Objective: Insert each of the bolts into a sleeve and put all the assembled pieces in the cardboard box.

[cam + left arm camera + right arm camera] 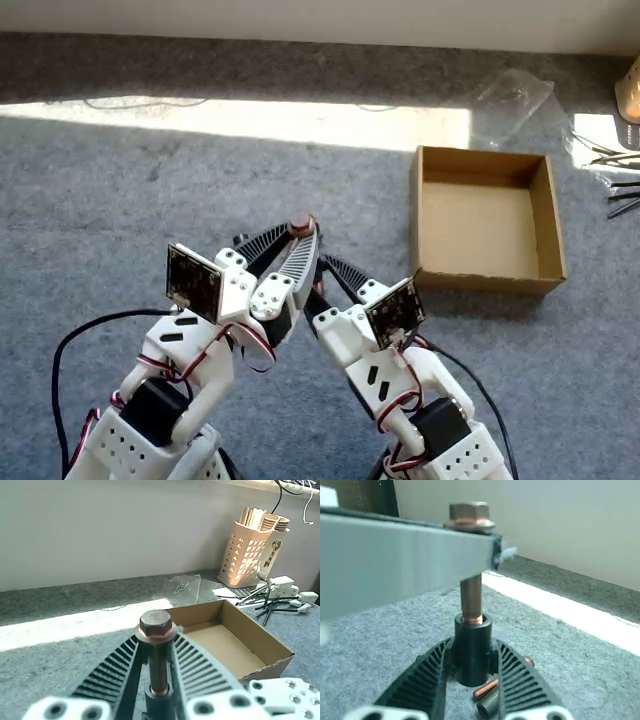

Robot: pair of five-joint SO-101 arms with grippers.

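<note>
My left gripper point(156, 642) is shut on a copper-coloured bolt point(156, 626) just under its hex head, holding it upright. The bolt's shank point(471, 597) stands in the mouth of a black sleeve point(471, 647), and my right gripper point(471, 656) is shut on that sleeve from below. In the high view the bolt head point(301, 224) sits where the two grippers meet, left of the open cardboard box point(485, 220), which holds nothing. A loose bolt point(486, 689) and a loose sleeve point(487, 709) lie on the carpet under the right gripper.
Grey carpet covers the table, with a sunlit band across the back. A clear plastic bag point(510, 95) lies behind the box. A perforated basket of sticks point(252, 545), a power strip and cables point(285, 587) stand at the far right.
</note>
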